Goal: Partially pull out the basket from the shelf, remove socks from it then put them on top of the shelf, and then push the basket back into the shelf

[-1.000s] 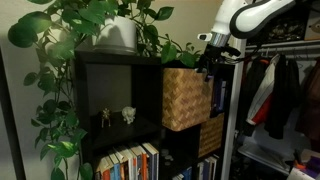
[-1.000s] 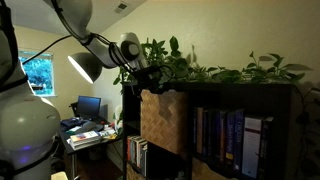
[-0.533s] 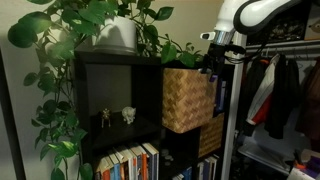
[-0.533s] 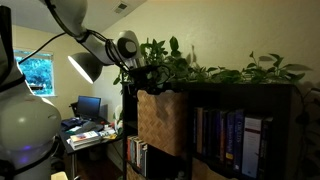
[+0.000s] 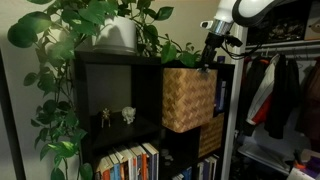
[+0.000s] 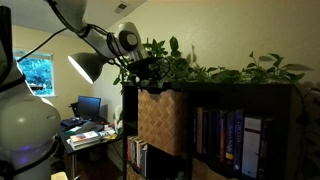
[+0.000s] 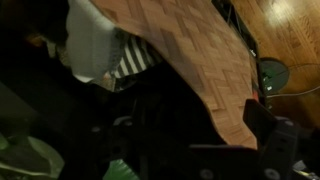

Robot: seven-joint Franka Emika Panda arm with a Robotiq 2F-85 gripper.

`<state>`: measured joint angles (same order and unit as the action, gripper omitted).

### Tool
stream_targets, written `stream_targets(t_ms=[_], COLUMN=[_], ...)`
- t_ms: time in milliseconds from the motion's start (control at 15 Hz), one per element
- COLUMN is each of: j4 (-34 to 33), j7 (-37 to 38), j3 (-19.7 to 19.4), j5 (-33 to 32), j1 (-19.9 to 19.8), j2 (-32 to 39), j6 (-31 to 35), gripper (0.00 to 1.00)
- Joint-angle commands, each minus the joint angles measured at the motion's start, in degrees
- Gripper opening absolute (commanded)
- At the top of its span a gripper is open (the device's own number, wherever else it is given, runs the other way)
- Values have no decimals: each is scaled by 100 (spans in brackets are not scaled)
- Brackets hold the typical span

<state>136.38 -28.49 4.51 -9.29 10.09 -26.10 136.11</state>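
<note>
A woven basket (image 5: 187,98) sticks partly out of the black shelf (image 5: 110,95) and also shows in the exterior view from the side (image 6: 160,120). My gripper (image 5: 208,62) hangs just above the basket's front top corner, as the side exterior view (image 6: 140,76) confirms. In the wrist view the gripper (image 7: 180,140) has its dark fingers (image 7: 265,135) wide apart with nothing between them. Its camera looks down the woven basket wall (image 7: 190,50). A white sock (image 7: 92,42) and a striped sock (image 7: 132,58) lie inside the basket.
Leafy plants (image 5: 110,25) in a white pot (image 5: 115,35) fill the shelf top (image 6: 240,82). Books (image 5: 130,162) and small figurines (image 5: 127,115) sit in the other cubbies. Clothes (image 5: 275,95) hang beside the shelf. A desk with a monitor (image 6: 88,105) stands further off.
My gripper has risen from the basket's front edge to just above its rim. The basket stays pulled out and has come slightly further out.
</note>
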Motion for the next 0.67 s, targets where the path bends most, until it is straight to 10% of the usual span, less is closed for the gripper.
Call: stream_targets(t_ms=[0,600], j4=[-344,-572], j7=[857,2332], j3=[95,96], j5=[-289,-1128], j1=[-249,-991], j2=[52,509], j6=[141,234], gripper=[100,100])
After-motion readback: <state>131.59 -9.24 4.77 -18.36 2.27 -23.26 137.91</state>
